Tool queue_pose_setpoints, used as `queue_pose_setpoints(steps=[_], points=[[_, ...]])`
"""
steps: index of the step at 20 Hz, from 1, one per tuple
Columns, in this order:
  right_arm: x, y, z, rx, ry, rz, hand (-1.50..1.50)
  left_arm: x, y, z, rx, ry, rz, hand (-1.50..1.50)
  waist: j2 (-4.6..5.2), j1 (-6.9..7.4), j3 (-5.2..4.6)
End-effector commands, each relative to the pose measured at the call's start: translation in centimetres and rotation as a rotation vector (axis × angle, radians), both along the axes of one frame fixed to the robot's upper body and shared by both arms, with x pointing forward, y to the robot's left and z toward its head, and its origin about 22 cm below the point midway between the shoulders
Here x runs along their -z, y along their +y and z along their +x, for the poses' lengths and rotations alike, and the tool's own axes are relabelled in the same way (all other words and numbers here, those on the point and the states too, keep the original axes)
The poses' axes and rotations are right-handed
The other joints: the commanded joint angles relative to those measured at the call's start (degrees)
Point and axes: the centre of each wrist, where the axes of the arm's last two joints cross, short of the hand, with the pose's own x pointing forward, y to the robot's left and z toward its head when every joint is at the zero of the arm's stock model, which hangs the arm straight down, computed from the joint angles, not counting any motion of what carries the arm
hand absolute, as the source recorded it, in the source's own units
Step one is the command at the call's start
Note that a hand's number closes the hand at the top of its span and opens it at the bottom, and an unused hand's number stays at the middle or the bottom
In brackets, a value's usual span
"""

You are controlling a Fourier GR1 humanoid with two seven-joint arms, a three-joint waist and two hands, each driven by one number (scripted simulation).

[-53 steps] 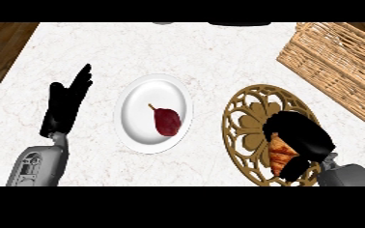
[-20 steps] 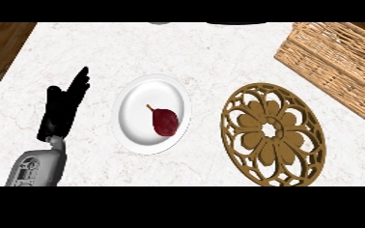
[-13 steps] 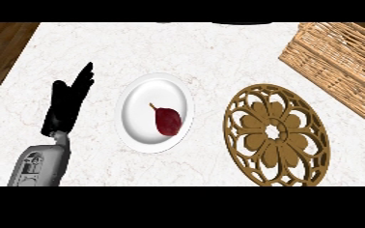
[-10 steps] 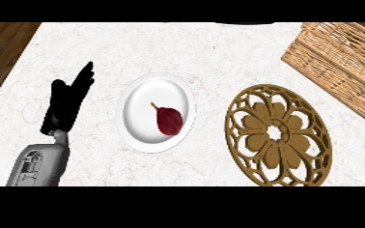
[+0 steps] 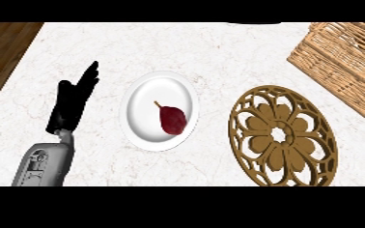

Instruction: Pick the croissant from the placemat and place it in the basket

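One plate (image 5: 159, 82), one placemat (image 5: 283, 136), one basket (image 5: 335, 58) (partly cropped).

Looks like a home kitchen to me. The worktop (image 5: 214, 48) is pale marble with faint reddish veining, and there's a strip of wood showing past its edge at the far left. On it sit a white plate (image 5: 146, 125) with a dark red piece of food, an ornate round wooden placemat (image 5: 281, 135) and a woven wicker basket (image 5: 335, 58). Pretty typical dining stuff.
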Motion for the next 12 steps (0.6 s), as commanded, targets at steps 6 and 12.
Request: queue_pose_setpoints(steps=[6,12], points=[[3.5,-6.6,4.7,0.002,0.002,-0.040,1.50,1.2,-0.5,0.2,0.005,0.005,0.002,0.00,0.12,-0.08,0.04],[6.0,-8.5,7.0,-0.064,0.041,-0.027,1.50,1.2,-0.5,0.4,0.002,0.007,-0.002,0.00,0.16,0.29,0.04]])
